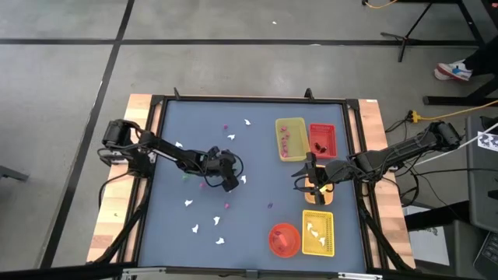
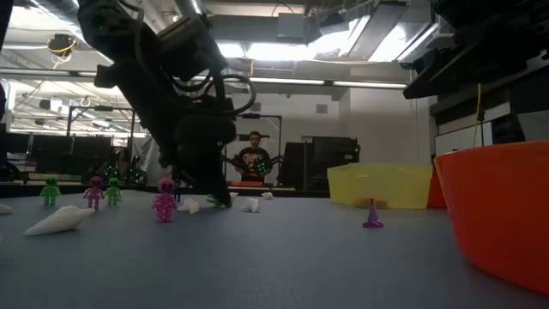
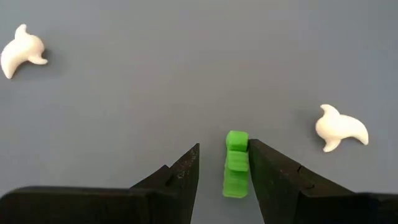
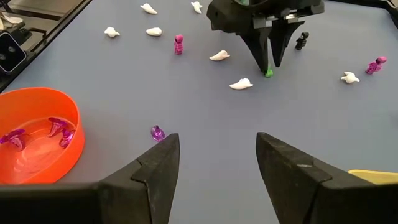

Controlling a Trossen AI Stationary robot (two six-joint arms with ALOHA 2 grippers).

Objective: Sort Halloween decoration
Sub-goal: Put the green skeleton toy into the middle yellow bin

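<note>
Two open fingers [image 3: 273, 180] — left gripper [image 3: 224, 171] straddling green figure [image 3: 236, 165]

A robotics lab: 2 arms [image 1: 167, 152] bolted to a framed counter [image 1: 257, 113], concrete floor [image 1: 62, 70], ceiling strip lights [image 2: 292, 81], equipment racks [image 2: 322, 163], a person [image 2: 254, 159] behind.

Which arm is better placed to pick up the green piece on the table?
The left. The left gripper is open with the green piece between its fingers; the right gripper waits open near the trays.
</note>
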